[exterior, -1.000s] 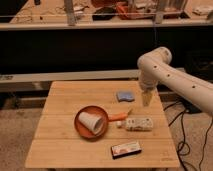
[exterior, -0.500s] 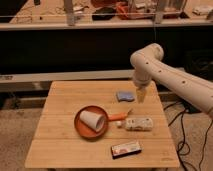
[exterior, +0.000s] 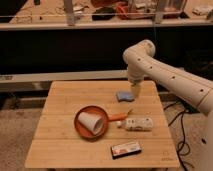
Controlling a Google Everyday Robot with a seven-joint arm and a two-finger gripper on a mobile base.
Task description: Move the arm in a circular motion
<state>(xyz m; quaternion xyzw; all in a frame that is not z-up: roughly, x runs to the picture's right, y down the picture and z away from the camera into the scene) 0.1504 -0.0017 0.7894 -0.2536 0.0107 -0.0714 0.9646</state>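
So the gripper (exterior: 136,91) hangs over the table (exterior: 60,100), sponge (exterior: 123,95) just left of it. Packet (exterior: 139,123) sits in front, box (exterior: 125,149) further front, and front-left there's a pan (exterior: 80,129) with a cup (exterior: 92,122) in it.

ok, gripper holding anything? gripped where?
Nothing appears held. The gripper hangs bare at the tip of the arm, over the far side of the table, beside the blue pad.

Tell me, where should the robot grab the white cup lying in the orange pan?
Probably around its middle, coming straight down from above. The white cup lies on its side in the orange pan, so its round wall faces up and the rim blocks sideways reaches. The gripper hangs at the tip of the arm, beside the blue sponge.
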